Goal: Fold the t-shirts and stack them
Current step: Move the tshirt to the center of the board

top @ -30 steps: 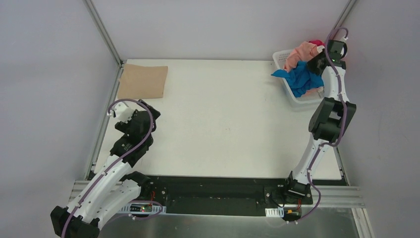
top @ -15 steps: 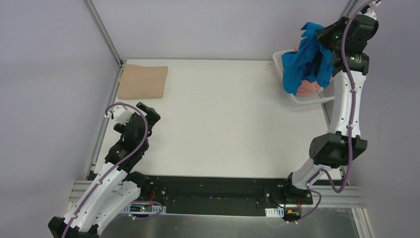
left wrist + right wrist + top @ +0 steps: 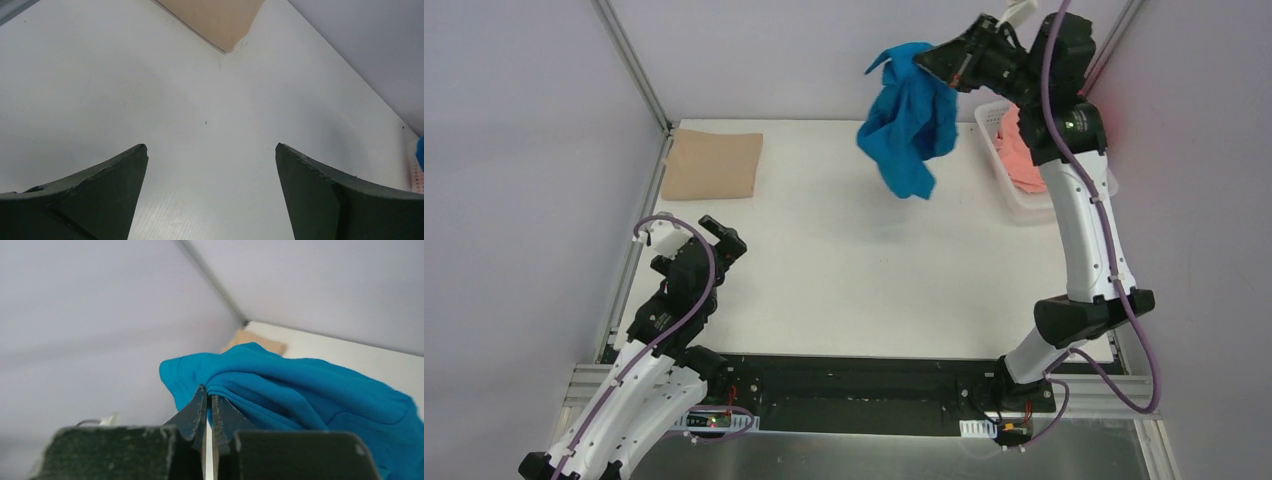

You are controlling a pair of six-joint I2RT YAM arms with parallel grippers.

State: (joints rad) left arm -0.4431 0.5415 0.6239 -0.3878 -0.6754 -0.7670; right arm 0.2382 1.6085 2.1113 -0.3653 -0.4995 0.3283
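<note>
The right arm [image 3: 1084,230] is stretched tall from its base at the near edge, with the elbow pushed out to the right and the long forearm carried up toward the back wall. At the top the wrist is bent sharply to the left, so that the right gripper [image 3: 936,62] is pointed leftward, high above the far part of the table [image 3: 844,270]. Its jaws are clenched on a bunched fold of the blue t-shirt [image 3: 907,120], as is seen plainly in the wrist view, where the two fingers are pressed together with cloth pinched between them. The shirt is hung crumpled below the grip, free of the table, left of the basket [image 3: 1028,209]. A salmon-pink t-shirt [image 3: 1021,155] is left lying in that basket at the far right corner.

The left arm [image 3: 639,360] is folded low at the near left, its elbow pushed out away from the base. The left gripper [image 3: 716,238] is held over the left side of the table, aimed toward the far right, with the jaws spread wide and nothing between them. A folded tan t-shirt [image 3: 712,164] is laid flat in the far left corner
</note>
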